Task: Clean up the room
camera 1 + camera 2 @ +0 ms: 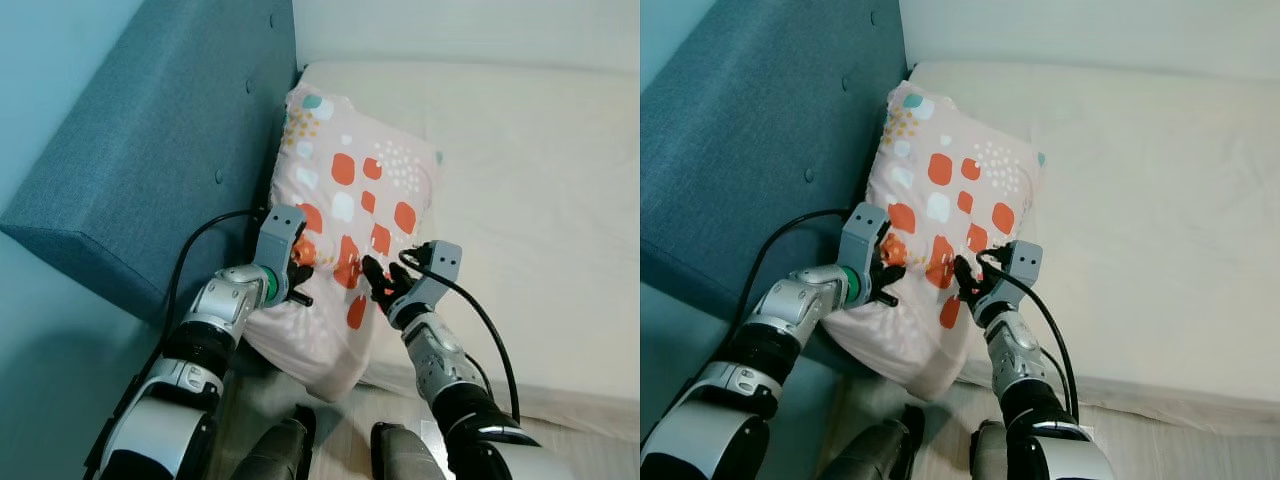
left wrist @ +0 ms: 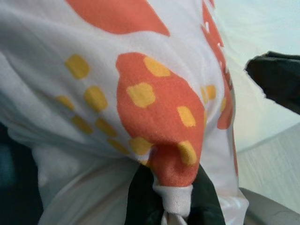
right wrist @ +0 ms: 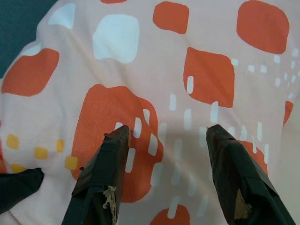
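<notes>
a pale pink pillow [image 1: 345, 210] is printed with orange and white blocks, yellow squares and small white dots. a teal blue headboard [image 1: 150, 150] is seen beside a cream mattress [image 1: 540, 200]. black fingers [image 3: 110, 178] are carried by silver arms.

Silver jointed arms, black cables, black-fingered left hand [image 1: 300, 272], right hand [image 1: 385, 283]

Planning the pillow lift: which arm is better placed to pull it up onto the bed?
Left. The left gripper already pinches the pillow fabric; the right gripper is open, its fingers merely resting against it.
</notes>
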Robot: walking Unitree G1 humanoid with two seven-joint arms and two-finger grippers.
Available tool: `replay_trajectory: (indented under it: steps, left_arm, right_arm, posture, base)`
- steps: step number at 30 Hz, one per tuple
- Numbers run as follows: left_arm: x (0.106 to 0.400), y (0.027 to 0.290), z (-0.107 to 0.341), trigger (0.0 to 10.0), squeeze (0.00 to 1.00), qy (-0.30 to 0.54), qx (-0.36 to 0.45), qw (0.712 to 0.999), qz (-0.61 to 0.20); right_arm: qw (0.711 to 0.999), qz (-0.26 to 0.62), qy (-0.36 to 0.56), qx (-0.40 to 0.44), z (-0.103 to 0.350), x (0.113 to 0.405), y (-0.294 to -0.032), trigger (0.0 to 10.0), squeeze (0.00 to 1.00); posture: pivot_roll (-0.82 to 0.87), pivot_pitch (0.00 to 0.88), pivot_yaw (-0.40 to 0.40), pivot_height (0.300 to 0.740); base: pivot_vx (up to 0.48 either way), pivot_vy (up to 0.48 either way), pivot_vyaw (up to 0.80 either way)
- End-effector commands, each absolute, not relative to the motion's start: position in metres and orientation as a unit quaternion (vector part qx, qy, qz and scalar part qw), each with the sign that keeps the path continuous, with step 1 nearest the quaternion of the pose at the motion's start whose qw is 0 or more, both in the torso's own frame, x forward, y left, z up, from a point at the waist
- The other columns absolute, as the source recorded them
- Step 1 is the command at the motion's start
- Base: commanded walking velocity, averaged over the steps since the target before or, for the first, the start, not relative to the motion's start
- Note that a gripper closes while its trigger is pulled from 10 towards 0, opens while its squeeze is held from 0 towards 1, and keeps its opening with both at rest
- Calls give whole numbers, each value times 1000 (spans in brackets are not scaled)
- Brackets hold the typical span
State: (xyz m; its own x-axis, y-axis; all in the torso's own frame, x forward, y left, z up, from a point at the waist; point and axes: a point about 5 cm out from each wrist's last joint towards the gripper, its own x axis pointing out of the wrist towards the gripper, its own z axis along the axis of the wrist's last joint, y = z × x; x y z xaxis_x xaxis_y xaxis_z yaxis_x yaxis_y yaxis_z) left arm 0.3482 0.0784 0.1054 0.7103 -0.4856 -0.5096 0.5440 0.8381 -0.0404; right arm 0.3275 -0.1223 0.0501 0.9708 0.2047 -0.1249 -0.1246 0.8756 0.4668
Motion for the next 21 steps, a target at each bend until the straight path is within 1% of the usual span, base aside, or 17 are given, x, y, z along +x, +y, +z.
replay_trajectory:
  steps: [1,2,3,4,5,6,7,8,9,10,11,14,15,17,18,21]
  left_arm:
    - [344,74,111,0,0,240,69,925,-287]
    - [343,74,117,0,0,224,77,929,-285]
    - [343,72,131,0,0,191,71,939,-279]
    - [343,72,131,0,0,191,71,939,-279]
    - [343,71,140,0,0,168,65,945,-273]
    - [347,68,152,0,0,140,50,955,-258]
    - [347,68,152,0,0,140,50,955,-258]
    - [352,64,165,0,0,112,28,963,-242]
    - [352,64,165,0,0,112,28,963,-242]
    - [361,60,181,0,0,83,4,973,-218]
    - [361,60,181,0,0,83,4,973,-218]
    - [382,54,218,0,0,24,-49,985,-161]
    - [382,54,218,0,0,24,-49,985,-161]
    - [394,55,243,0,0,-18,-70,990,-120]
    - [398,56,253,0,0,-41,-67,992,-100]
    - [401,58,261,0,0,-59,-61,993,-82]
  right_arm:
    - [964,84,99,231,42,322,-120,10000,0]
    - [965,83,97,229,43,322,-120,10000,0]
    - [966,81,96,228,42,321,-121,10000,0]
    - [966,81,96,228,42,321,-121,10000,0]
    - [966,79,96,227,42,321,-121,10000,0]
    - [966,79,97,226,41,320,-121,10000,0]
    - [966,79,97,226,41,320,-121,10000,0]
    - [967,78,97,224,41,320,-121,10000,0]
    - [967,78,97,224,41,320,-121,10000,0]
    - [967,78,96,223,42,320,-121,10000,0]
    - [967,78,96,223,42,320,-121,10000,0]
    - [968,81,90,220,45,322,-120,10000,0]
    - [968,81,90,220,45,322,-120,10000,0]
    - [968,84,87,220,46,322,-119,10000,0]
    - [968,88,86,219,45,321,-117,10000,0]
    - [968,92,86,218,45,319,-115,10000,0]
  posture:
    - [86,174,124,740]
    - [86,174,124,740]
    - [85,171,124,740]
    - [85,171,124,740]
    - [85,171,124,740]
    - [82,169,122,740]
    - [82,169,122,740]
    - [76,166,119,740]
    - [76,166,119,740]
    - [72,165,117,740]
    - [72,165,117,740]
    - [55,163,116,740]
    - [55,163,116,740]
    - [55,163,116,740]
    - [55,163,116,740]
    - [45,167,115,740]
  base:
    - [0,0,0]
    - [0,0,0]
    - [0,0,0]
    - [0,0,0]
    - [0,0,0]
    - [0,0,0]
    - [0,0,0]
    - [0,0,0]
    - [0,0,0]
    - [0,0,0]
    - [0,0,0]
    - [0,0,0]
    - [0,0,0]
    - [0,0,0]
    - [0,0,0]
    - [0,0,0]
